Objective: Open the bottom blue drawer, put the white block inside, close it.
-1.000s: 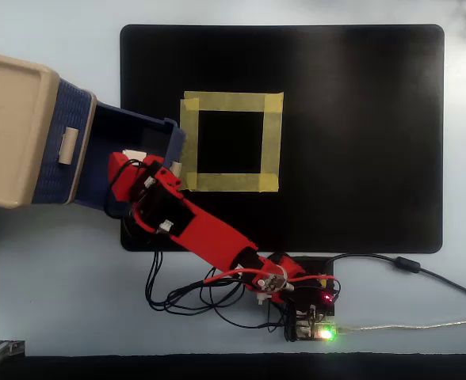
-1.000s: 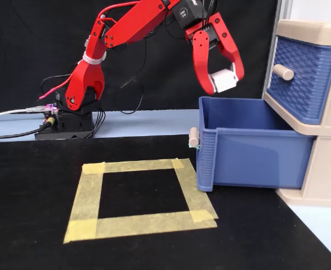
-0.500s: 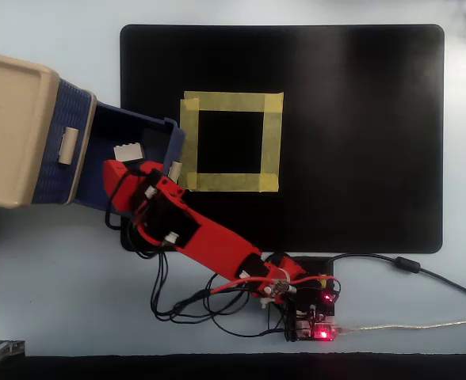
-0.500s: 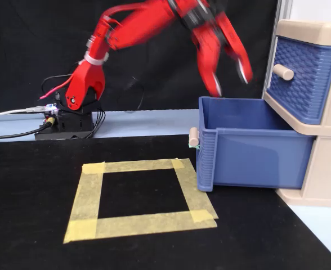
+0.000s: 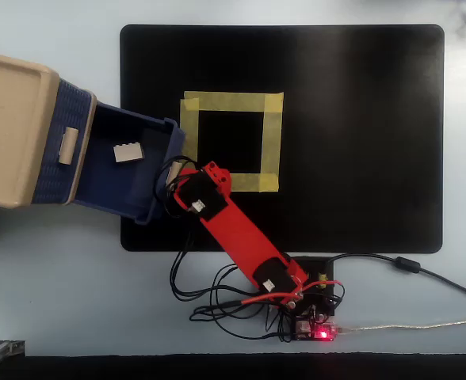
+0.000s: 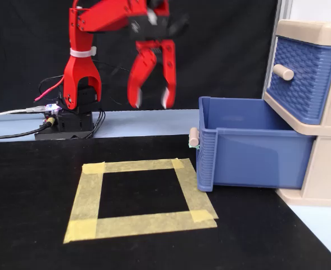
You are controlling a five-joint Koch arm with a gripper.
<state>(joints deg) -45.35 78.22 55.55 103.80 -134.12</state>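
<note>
While my jaws [image 6: 151, 105] hang parted and empty above the black mat [image 6: 36, 236], I judge the closing push the main risk: a contact off the small beige handle [image 6: 193, 136] could skew the bottom blue drawer [image 6: 255, 157] or shove the light beige cabinet [image 6: 329, 169] across the table [image 5: 59, 301]. Nearest lies a yellow tape square [image 6: 137, 197], flat and matte. Beyond, the ribbed plastic bin stands pulled out, and the white block [image 5: 127, 152], bumpy-topped, rests inside it.

bottom blue drawer [image 6: 250, 149] pulled out, open above | gripper [image 6: 151, 104] left of it, unobstructed
</note>
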